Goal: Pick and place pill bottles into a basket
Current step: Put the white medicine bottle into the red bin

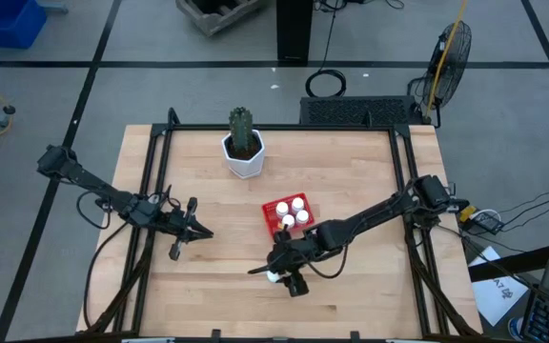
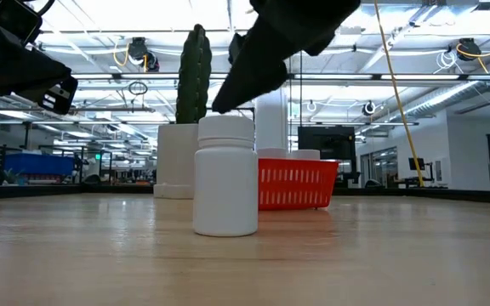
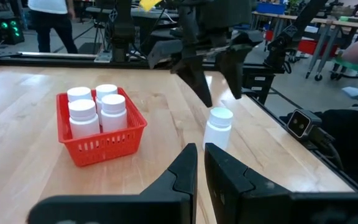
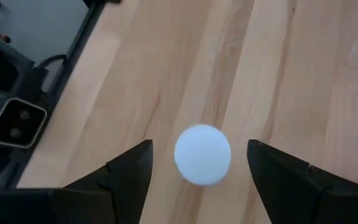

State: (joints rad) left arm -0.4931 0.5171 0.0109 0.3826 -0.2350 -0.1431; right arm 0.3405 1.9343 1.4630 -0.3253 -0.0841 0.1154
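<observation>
One white pill bottle stands upright on its base on the table, near the front edge; it also shows in the low view and the left wrist view. My right gripper is open and hangs just above it, pointing down, with one finger on either side of the cap and touching nothing. The red basket sits on the table behind it with several white bottles standing inside. My left gripper is shut and empty, left of the basket.
A white pot with a green cactus stands at the table's far middle. Black frame rails run along the table's left and right sides. Bare wood lies between my left gripper and the lone bottle.
</observation>
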